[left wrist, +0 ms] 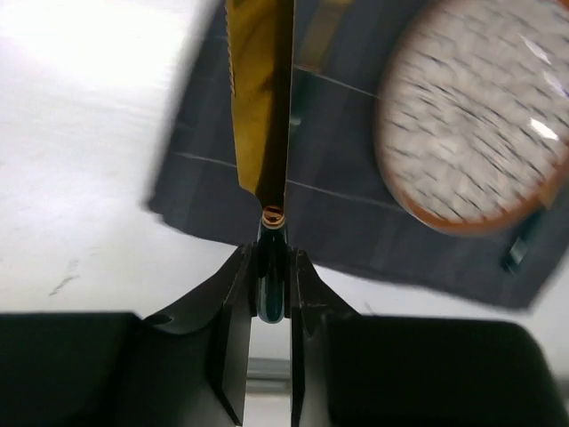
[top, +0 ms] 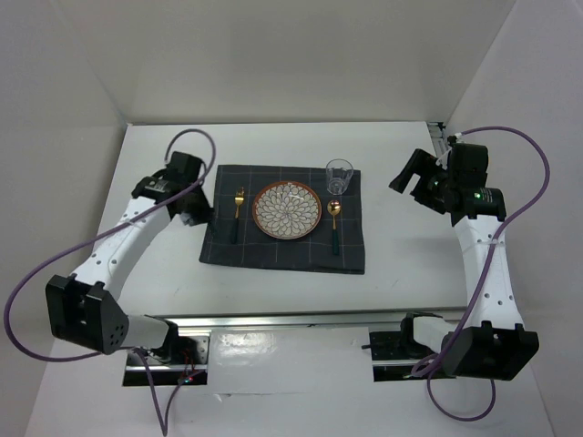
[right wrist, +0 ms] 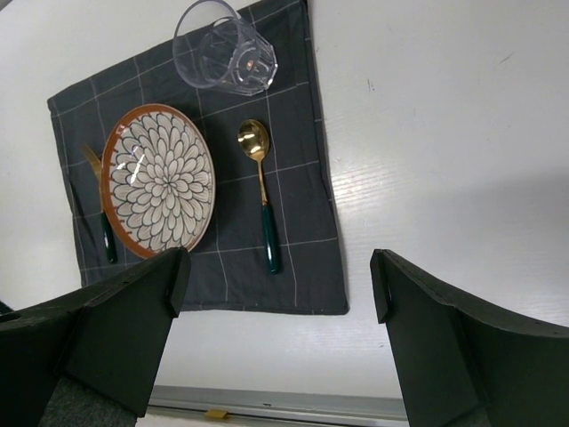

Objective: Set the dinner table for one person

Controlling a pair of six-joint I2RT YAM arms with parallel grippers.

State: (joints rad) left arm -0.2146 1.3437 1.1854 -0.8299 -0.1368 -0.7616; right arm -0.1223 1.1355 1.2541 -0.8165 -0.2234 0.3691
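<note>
On the white dinner table (top: pixel 410 264) lies a dark grey checked cloth (top: pixel 273 250). On it stand a flower-patterned plate (top: pixel 287 210), a gold fork (top: pixel 239 211) to its left, a gold spoon (top: pixel 334 221) with a green handle to its right, and a clear glass (top: pixel 339 174) behind the spoon. My left gripper (left wrist: pixel 272 260) hovers over the cloth's left edge, shut on the dark green handle of a gold knife (left wrist: pixel 260 98) whose blade points away. My right gripper (right wrist: pixel 280 285) hangs open and holds nothing, right of the cloth.
An aluminium rail (top: pixel 301 319) runs along the near edge between the two arm bases. White walls close in the table at the back and sides. Purple cables (top: pixel 528 164) loop off both arms.
</note>
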